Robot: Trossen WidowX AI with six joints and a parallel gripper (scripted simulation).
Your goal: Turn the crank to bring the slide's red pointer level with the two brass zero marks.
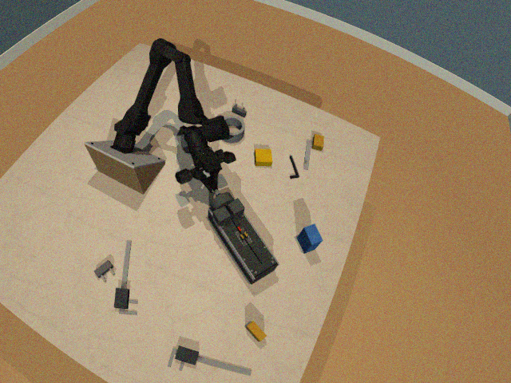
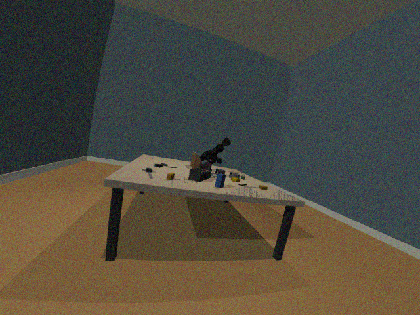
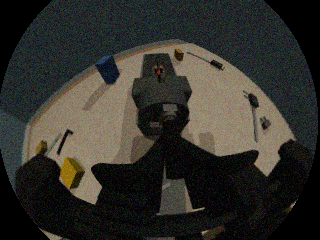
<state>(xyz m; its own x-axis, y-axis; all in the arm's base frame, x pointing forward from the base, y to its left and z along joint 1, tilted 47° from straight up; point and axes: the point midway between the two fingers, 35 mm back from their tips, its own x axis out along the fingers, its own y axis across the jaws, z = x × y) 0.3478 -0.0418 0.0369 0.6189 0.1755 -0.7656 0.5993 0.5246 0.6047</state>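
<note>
The dark machine (image 1: 256,251) (image 2: 195,174) (image 3: 158,61) stands on the table, its long slotted top running away from the arm. The red pointer (image 1: 239,228) (image 3: 159,72) sits in the slot, short of the two brass zero marks (image 1: 243,235) on the side nearer the arm. The round crank (image 3: 145,122) is at the machine's near end, largely hidden by the fingers in the top view. My gripper (image 1: 214,190) (image 3: 169,138) is shut on the crank handle, whose small tip shows at the fingertips in the wrist view.
A blue block (image 1: 310,238) (image 2: 220,180) (image 3: 108,70) stands beside the machine. A yellow block (image 1: 263,157) (image 3: 71,173), a black hooked bar (image 1: 295,167) and a grey ring (image 1: 235,128) lie near the arm. An orange block (image 1: 255,330) lies beyond the machine's far end.
</note>
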